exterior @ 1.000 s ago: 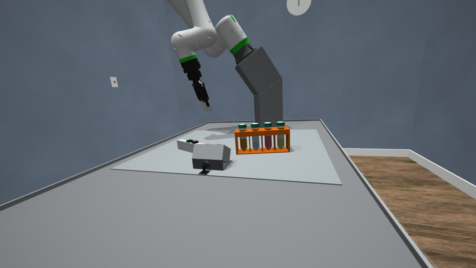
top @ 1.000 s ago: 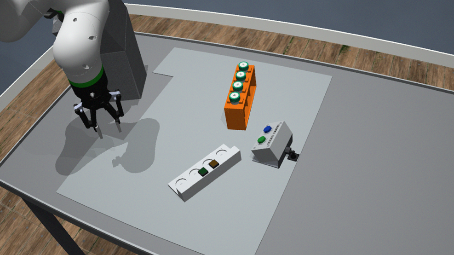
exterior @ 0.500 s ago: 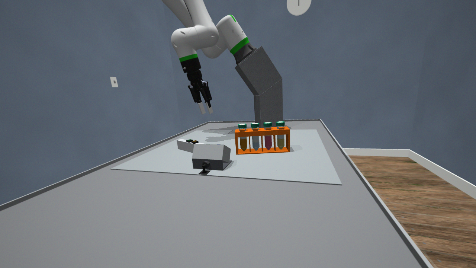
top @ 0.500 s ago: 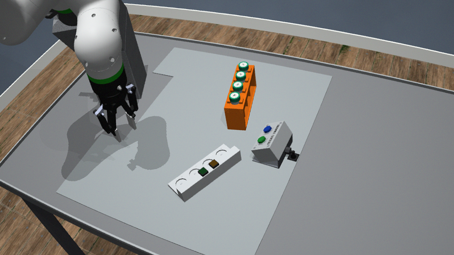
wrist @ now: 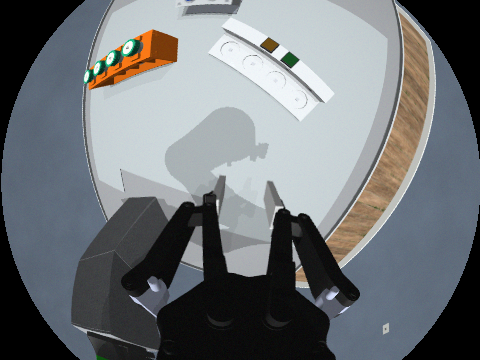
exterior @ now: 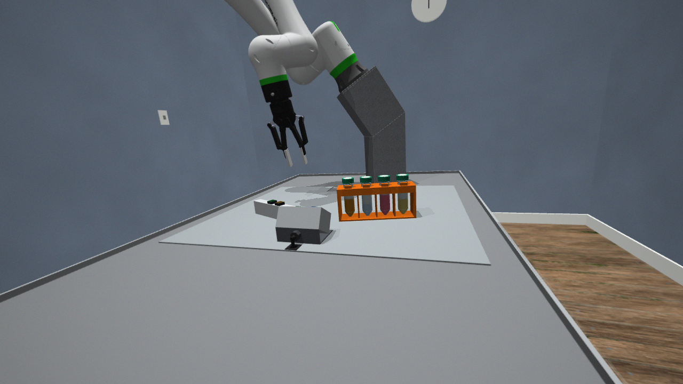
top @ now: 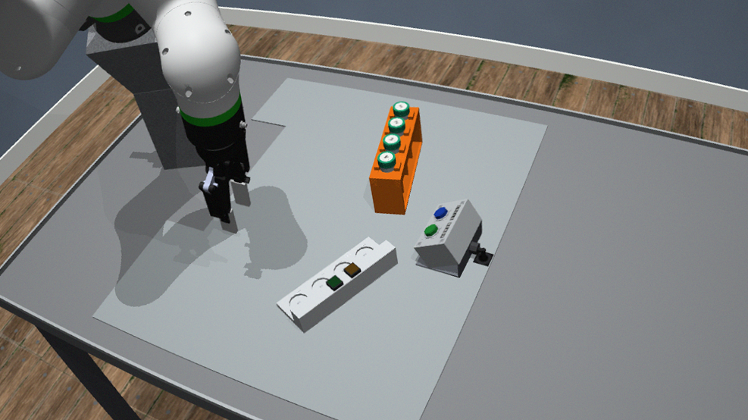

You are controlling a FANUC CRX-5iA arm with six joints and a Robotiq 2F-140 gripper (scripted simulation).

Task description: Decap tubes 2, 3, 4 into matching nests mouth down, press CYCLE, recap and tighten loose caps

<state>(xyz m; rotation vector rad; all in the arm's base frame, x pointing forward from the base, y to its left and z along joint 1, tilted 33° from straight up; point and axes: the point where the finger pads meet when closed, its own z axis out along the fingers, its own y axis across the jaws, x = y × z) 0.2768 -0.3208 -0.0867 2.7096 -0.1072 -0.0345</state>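
1. My gripper hangs high above the worktop, well apart from the orange rack, jaws partly open with nothing between them.
2. All four green caps sit on their tubes in the rack; the white tray in front of the rack has bare nests, lamps dark.
3. I judge I'm on the approach to the first cap, so I want the wrist plumb above one cap before dropping.
4. The caps stand close together; I'll come straight down, jaws straddling across the row, not along it.
5. Grip low on the cap, then turn counter-clockwise, lifting gently.
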